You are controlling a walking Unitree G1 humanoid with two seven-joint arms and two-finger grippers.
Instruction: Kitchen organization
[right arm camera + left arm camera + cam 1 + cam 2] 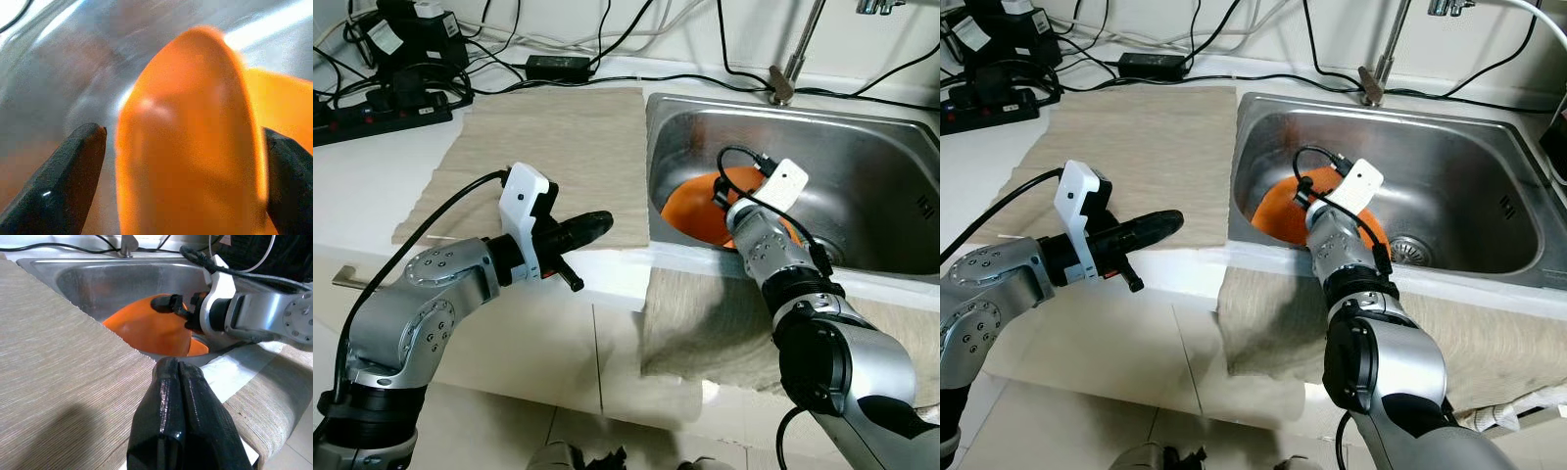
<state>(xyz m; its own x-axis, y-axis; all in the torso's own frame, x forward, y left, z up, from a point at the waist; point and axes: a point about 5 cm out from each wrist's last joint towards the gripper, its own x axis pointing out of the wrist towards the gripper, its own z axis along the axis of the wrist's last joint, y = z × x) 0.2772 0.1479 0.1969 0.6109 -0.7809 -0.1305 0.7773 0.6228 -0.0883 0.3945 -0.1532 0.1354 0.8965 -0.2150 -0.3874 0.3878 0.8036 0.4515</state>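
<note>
An orange bowl (690, 211) lies tilted in the steel sink (871, 157), near its front left corner. My right gripper (183, 134) reaches down into the sink and stands open, with the bowl's rounded orange edge (190, 137) between its two black fingertips. One right finger (164, 303) rests over the bowl's top. My left gripper (597, 223) is shut with nothing in it. It hovers over the front edge of the beige mat (558, 147) on the counter, left of the sink, and points toward the bowl (146, 328).
A beige towel (705, 323) hangs over the counter's front edge below the sink. The faucet base (781, 88) stands behind the sink. A power strip (382, 110), an adapter (558, 66) and several cables lie along the back of the counter.
</note>
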